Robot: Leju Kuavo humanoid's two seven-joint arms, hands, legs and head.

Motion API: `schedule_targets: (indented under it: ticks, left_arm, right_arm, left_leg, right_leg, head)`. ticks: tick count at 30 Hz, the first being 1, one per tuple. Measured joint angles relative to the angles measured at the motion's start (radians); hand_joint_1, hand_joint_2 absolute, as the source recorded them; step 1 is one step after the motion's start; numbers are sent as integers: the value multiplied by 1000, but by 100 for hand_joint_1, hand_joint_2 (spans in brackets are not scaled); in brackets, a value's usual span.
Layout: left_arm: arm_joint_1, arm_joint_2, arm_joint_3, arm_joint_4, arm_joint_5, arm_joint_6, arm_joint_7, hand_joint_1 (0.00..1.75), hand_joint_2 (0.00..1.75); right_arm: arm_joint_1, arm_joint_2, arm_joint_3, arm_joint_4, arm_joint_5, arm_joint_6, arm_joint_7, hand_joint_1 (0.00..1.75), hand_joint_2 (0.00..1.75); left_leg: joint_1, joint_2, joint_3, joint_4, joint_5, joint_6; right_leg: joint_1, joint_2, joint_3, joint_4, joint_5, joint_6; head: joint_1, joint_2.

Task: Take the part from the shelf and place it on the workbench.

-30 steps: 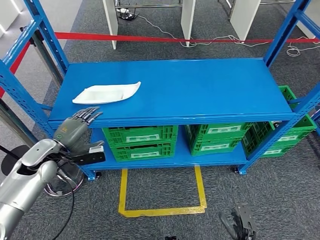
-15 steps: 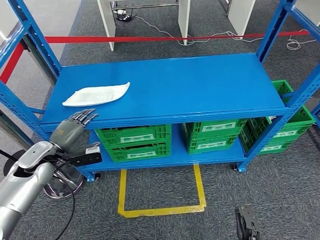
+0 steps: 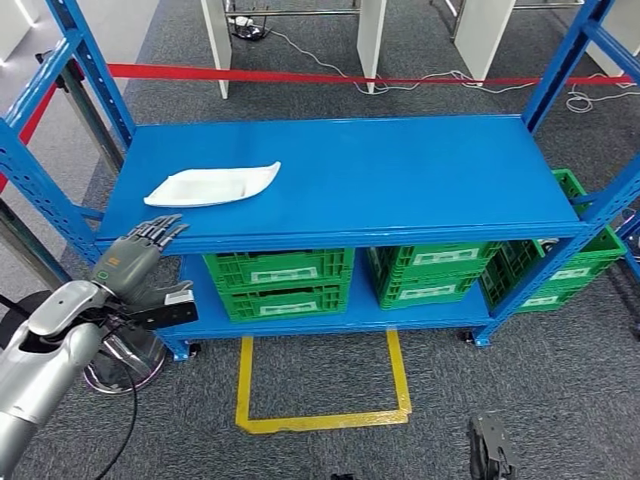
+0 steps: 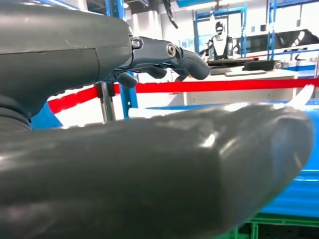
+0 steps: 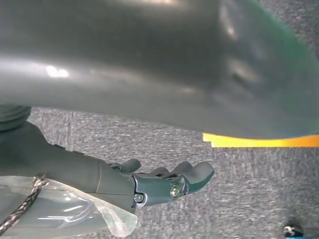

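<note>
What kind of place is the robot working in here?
Probably a warehouse or factory test area: a blue steel shelving rack with green plastic crates below, yellow floor marking tape on grey carpet, and a red barrier tape behind.

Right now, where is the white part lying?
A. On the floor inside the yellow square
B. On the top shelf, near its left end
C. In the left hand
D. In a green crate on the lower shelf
B: in the head view the white part lies flat on the blue top shelf near its left end, and the left hand sits in front of the shelf edge, apart from it.
</note>
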Motion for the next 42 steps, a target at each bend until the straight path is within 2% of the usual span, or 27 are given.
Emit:
schedule_targets:
  ticks: [1, 2, 3, 5, 7, 9, 11, 12, 14, 15, 16, 17, 19, 20, 21, 25, 27, 28, 30, 31, 32, 33, 35, 36, 38, 41, 42]
  left_arm:
    - [2, 0, 0, 0, -1, -1, 1, 0, 0]
    - [3, 0, 0, 0, -2, -1, 2, 0, 0]
    - [3, 0, 1, -1, -3, -2, 3, 0, 0]
    - [3, 1, 2, -3, -3, -2, 3, 0, 0]
    - [4, 3, 5, -5, -4, -3, 3, 0, 0]
    - [5, 5, 7, -8, -5, -4, 3, 0, 0]
    - [3, 6, 8, -12, -7, -4, 3, 0, 0]
    - [2, 7, 8, -14, -8, -4, 4, 0, 0]
    - [5, 8, 9, -15, -10, -5, 4, 0, 0]
    - [8, 8, 9, -15, -10, -5, 5, 0, 0]
    - [12, 8, 9, -15, -11, -5, 5, 0, 0]
    - [14, 9, 9, -15, -11, -5, 6, 0, 0]
    - [15, 10, 10, -17, -12, -3, 8, 0, 0]
    - [14, 12, 10, -19, -12, -2, 9, 0, 0]
    - [14, 13, 12, -21, -12, -2, 10, 0, 0]
    - [14, 15, 17, -27, -14, 0, 12, 0, 0]
    - [13, 16, 19, -32, -15, 1, 12, 0, 0]
    - [13, 15, 19, -35, -15, 1, 12, 0, 0]
    - [15, 14, 19, -36, -15, 1, 13, 0, 0]
    - [18, 14, 19, -37, -16, 1, 14, 0, 0]
    - [21, 14, 19, -37, -17, 1, 15, 0, 0]
    - [23, 14, 19, -37, -19, 1, 17, 0, 0]
    - [23, 13, 19, -40, -20, 1, 19, 0, 0]
    - [23, 14, 20, -41, -20, 0, 20, 0, 0]
    - [23, 15, 22, -44, -20, -1, 20, 0, 0]
    - [24, 16, 25, -48, -20, -2, 20, 0, 0]
    - [23, 16, 26, -50, -21, -2, 20, 0, 0]
  right_arm:
    - [2, 0, 0, 0, 0, 0, 1, 0, 0]
    - [4, -1, 0, 0, 0, 0, 1, 0, 0]
    - [5, -2, -1, 0, 0, 0, 2, 0, 0]
    - [3, -4, -2, 1, 0, -1, 3, 0, 0]
    - [4, -5, -3, 1, 0, -1, 4, 0, 0]
    - [7, -6, -4, 1, 0, -1, 5, 0, 0]
    - [7, -6, -4, 1, 0, -1, 5, 0, 0]
    - [6, -6, -4, 1, 0, -1, 5, 0, 0]
    - [6, -6, -4, 1, 0, 0, 5, 0, 0]
    - [6, -6, -4, 1, 0, 0, 5, 0, 0]
    - [7, -6, -4, 1, 1, 0, 5, 0, 0]
    - [7, -6, -4, 1, 1, 1, 5, 0, 0]
    - [7, -6, -4, 1, 2, 1, 5, 0, 0]
    - [6, -5, -4, 2, 2, 1, 4, 0, 0]
    - [6, -5, -4, 2, 2, 1, 4, 0, 0]
    - [5, -4, -4, 3, 3, 2, 5, 0, 0]
    - [4, -3, -4, 3, 3, 2, 4, 0, 0]
    - [3, -3, -4, 3, 3, 2, 4, 0, 0]
    - [5, -3, -4, 3, 3, 2, 5, 0, 0]
    - [7, -3, -4, 3, 3, 2, 5, 0, 0]
    - [9, -3, -4, 3, 3, 2, 5, 0, 0]
    - [10, -3, -4, 4, 3, 2, 5, 0, 0]
    - [11, -3, -5, 4, 3, 2, 6, 0, 0]
    - [10, -3, -5, 4, 4, 3, 6, 0, 0]
    - [11, -3, -5, 4, 4, 3, 8, 0, 0]
    - [14, -2, -5, 5, 6, 3, 10, 0, 0]
    - [15, -2, -5, 5, 6, 3, 9, 0, 0]
  left_leg:
    - [0, 0, 1, 0, -1, 0]
    - [0, 0, 3, 1, -2, -1]
    - [0, -1, 5, 2, -5, -3]
    - [-3, -1, 7, 7, -12, -11]
    - [-7, -1, 5, 10, -16, -20]
    - [-6, -1, 6, 10, -20, -28]
    - [-4, -1, -6, 43, -42, -39]
    - [-3, -1, -27, 88, -64, -45]
    - [0, -1, -93, 219, -115, -53]
    - [1, -1, -124, 272, -127, -55]
    - [2, -1, -142, 295, -122, -55]
    - [2, -1, -142, 280, -96, -53]
    - [1, -2, -101, 163, -11, -43]
    - [-1, -2, -76, 104, 20, -37]
    - [-4, -2, -56, 58, 37, -31]
    - [-6, -4, -35, 10, 25, -16]
    - [0, -4, -21, -5, 25, -8]
    - [1, -4, -16, -8, 23, -4]
    - [1, -4, -10, -8, 17, 1]
    - [1, -4, -7, -8, 14, 2]
    - [2, -4, -2, -8, 9, 1]
    - [2, -4, 4, -7, 5, -1]
    - [3, -5, 17, -4, -9, -8]
    - [1, -6, 20, 1, -15, -14]
    - [-3, -7, 20, 6, -23, -23]
    - [-2, -6, 21, 12, -34, -35]
    - [-1, -5, 13, 33, -47, -40]
  right_leg:
    - [0, 0, -3, 0, 13, 0]
    - [0, -1, 15, -39, 43, -1]
    - [0, -2, 48, -109, 81, -2]
    - [1, -4, 115, -237, 124, -8]
    - [4, -4, 141, -278, 121, -17]
    - [3, -2, 144, -281, 119, -28]
    - [-1, -2, 149, -283, 117, -39]
    - [-3, -2, 154, -284, 115, -45]
    - [-3, -2, 160, -284, 109, -52]
    - [-3, -1, 164, -284, 105, -54]
    - [-2, 0, 168, -284, 102, -54]
    - [-2, 1, 173, -284, 98, -53]
    - [-1, 4, 187, -284, 89, -50]
    - [0, 5, 193, -284, 85, -47]
    - [1, 5, 195, -285, 81, -43]
    - [1, 3, 194, -291, 75, -21]
    - [2, 2, 175, -252, 51, -12]
    - [1, 1, 147, -201, 29, -9]
    - [0, 0, 67, -64, -16, -3]
    - [-1, 0, 34, -19, -20, -1]
    - [-2, 0, 17, -7, -6, 1]
    - [-3, -1, 21, -37, 28, 2]
    - [-6, -3, 71, -166, 110, 3]
    - [-6, -4, 99, -225, 132, 1]
    - [-4, -2, 128, -275, 135, -9]
    - [-4, 0, 136, -278, 126, -29]
    - [-6, 0, 140, -279, 124, -35]
  head:
    - [0, 0]
    - [0, 0]
    - [0, 0]
    - [0, 0]
    - [-1, 0]
    - [-1, 0]
    - [-3, 0]
    - [-4, 0]
    - [-6, 0]
    - [-6, 0]
    - [-6, 0]
    - [-6, 0]
    - [-6, 0]
    - [-5, 0]
    - [-5, 0]
    - [-4, 0]
    - [-2, 0]
    - [-1, 0]
    - [0, 0]
    - [0, 0]
    - [0, 0]
    - [0, 0]
    - [0, 0]
    - [0, 0]
    - [0, 0]
    - [-2, 0]
    - [-3, 0]
